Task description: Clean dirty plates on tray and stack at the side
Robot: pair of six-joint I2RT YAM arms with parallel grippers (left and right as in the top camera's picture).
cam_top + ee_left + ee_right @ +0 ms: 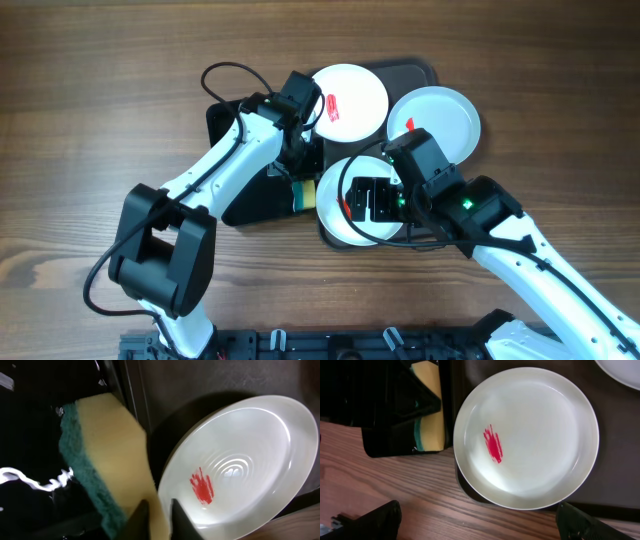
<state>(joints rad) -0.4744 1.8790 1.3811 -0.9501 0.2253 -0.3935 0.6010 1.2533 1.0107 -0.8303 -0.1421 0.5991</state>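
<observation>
Three plates lie on the dark tray (412,74). A white plate (352,98) with a red smear is at the back, another red-smeared one (442,120) at the right. The near plate (333,215) has a red smear and overhangs the tray's front edge; it also shows in the left wrist view (250,445) and the right wrist view (535,435). My left gripper (303,178) (160,520) is shut on a yellow-green sponge (303,195) (110,450) (429,420) beside this plate. My right gripper (372,200) (480,512) hovers open and empty over it.
A glossy black tub (250,195) (390,435) stands against the tray's left side, with the sponge at its right edge. Bare wooden table lies in front of the tray (420,490). A black cable loops behind the left arm (225,72).
</observation>
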